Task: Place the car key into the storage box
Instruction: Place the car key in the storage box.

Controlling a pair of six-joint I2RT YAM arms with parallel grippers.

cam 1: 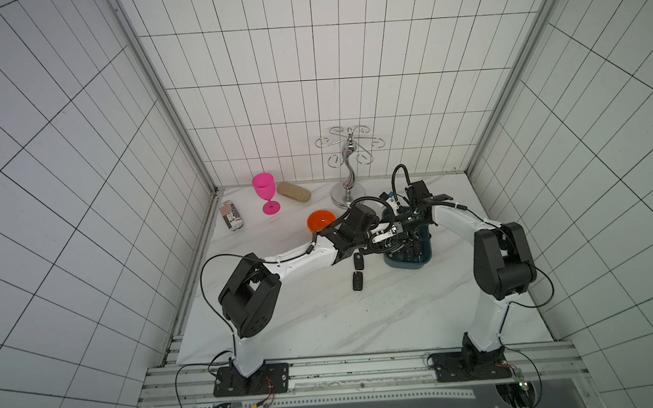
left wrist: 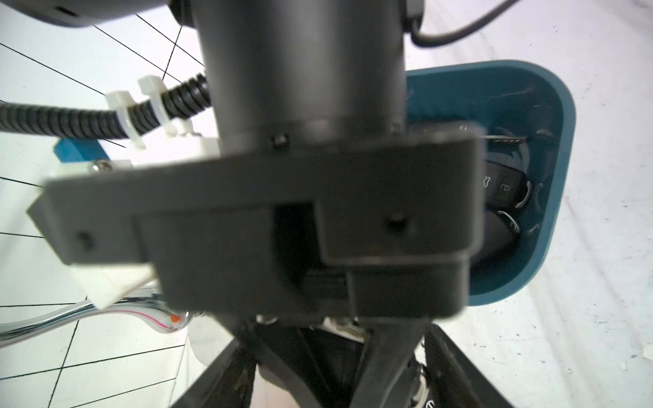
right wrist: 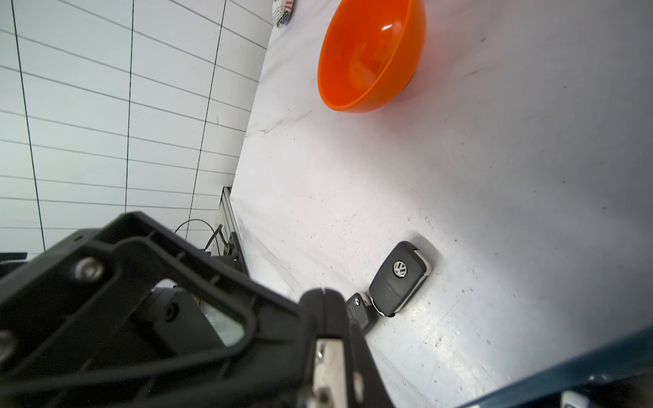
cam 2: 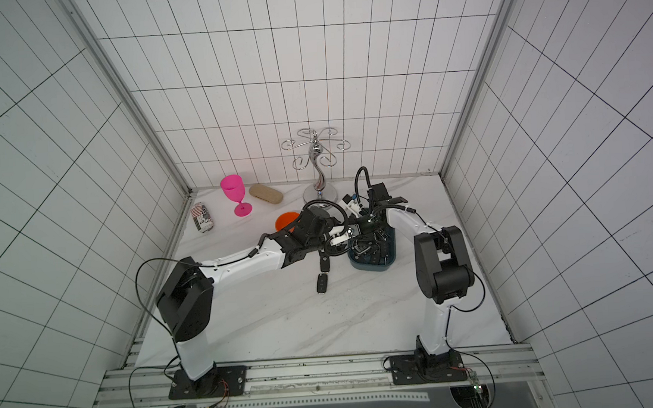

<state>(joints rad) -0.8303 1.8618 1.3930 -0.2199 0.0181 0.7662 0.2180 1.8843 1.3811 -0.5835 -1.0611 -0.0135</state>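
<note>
Where the right arm (cam 1: 454, 220) and left arm (cam 1: 301, 255) meet over the box (cam 1: 410, 265), much is masked: both top views show little of its inside, and in the left wrist view the right arm blocks all but one end, where keys (left wrist: 501, 189) lie. Left claw (cam 1: 387, 239): fingers (left wrist: 219, 367) apart, the gap dark and covered, so a grip cannot be told. Right claw (right wrist: 323, 295): nearly shut, seemingly on a dark thing, its tip hiding part of one key (right wrist: 357, 306). Second key (right wrist: 399, 279): end to end with it, both flat on the table (cam 1: 325, 329) just beside the box. Bowl (cam 1: 320, 220): near, partly behind the left arm. Goblet (cam 1: 265, 193), case (cam 1: 294, 191), stand (cam 1: 348, 164), roll (cam 1: 231, 216): along the back and left edges. Open marble runs from the keys to the front rail.
</note>
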